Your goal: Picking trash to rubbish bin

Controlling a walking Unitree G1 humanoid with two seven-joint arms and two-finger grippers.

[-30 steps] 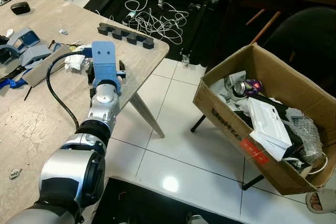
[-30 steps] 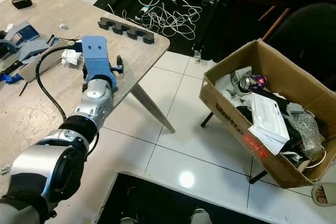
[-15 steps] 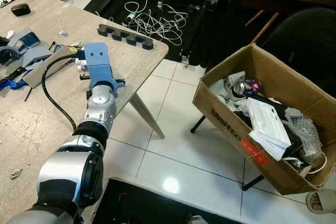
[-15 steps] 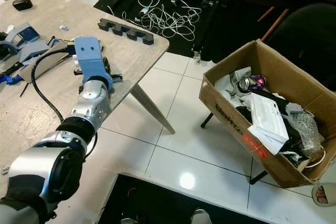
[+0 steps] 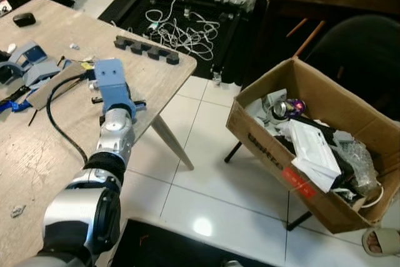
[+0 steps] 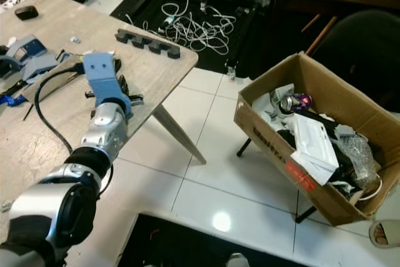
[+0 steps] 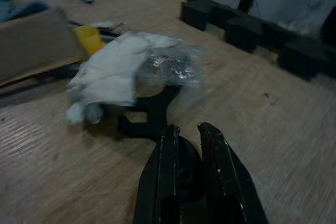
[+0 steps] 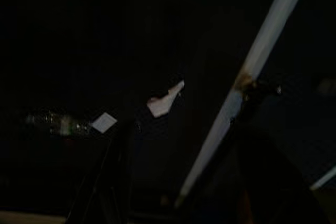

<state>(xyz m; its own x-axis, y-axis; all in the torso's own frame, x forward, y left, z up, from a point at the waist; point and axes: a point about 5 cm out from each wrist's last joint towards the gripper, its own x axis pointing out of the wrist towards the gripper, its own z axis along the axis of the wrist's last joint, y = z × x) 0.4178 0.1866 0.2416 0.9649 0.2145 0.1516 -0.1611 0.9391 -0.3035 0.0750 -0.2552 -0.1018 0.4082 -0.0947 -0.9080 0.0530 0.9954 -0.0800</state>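
- Reaching low across the table (image 5: 37, 154), the left gripper (image 7: 185, 129) holds its fingers nearly closed, empty.
- Crumpled white trash (image 7: 118, 72) lies just beyond the fingertips.
- The right gripper's finger state cannot be told.

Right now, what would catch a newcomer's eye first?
The left arm's blue wrist mount stretches over the wooden table, its gripper nearly shut just short of a crumpled white wad. To the robot's right a cardboard box brimming with trash stands on black legs above the white tiles.
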